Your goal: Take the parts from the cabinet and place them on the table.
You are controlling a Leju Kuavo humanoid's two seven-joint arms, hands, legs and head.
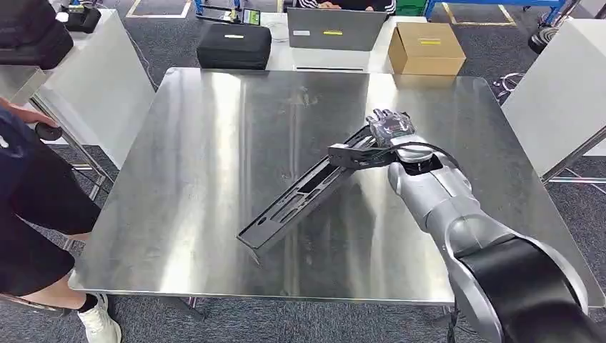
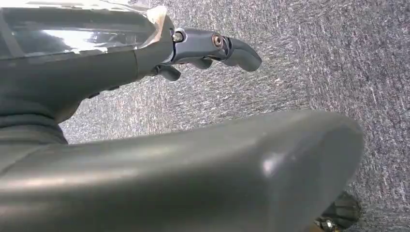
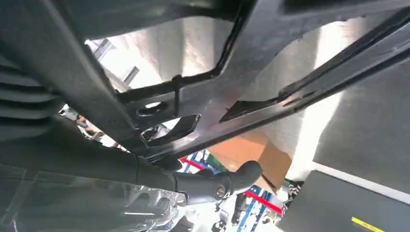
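Observation:
A long dark metal rail part (image 1: 300, 196) lies slantwise across the middle of the steel table (image 1: 214, 143). Its near end is toward the front edge. My right hand (image 1: 389, 125) grips the far end, with the silver arm reaching in from the lower right. Up close in the right wrist view, the slotted part (image 3: 203, 96) lies against the palm, and a dark finger (image 3: 217, 186) curls beside it. My left hand (image 2: 193, 46) hangs over grey carpet (image 2: 338, 58), holding nothing, its fingers apart and only slightly bent.
Beyond the table's far edge sit a black case (image 1: 234, 44), a grey laptop (image 1: 336, 28) and a cardboard box (image 1: 426, 48). A person in dark clothes (image 1: 28, 179) stands at the left edge. White panels flank both sides.

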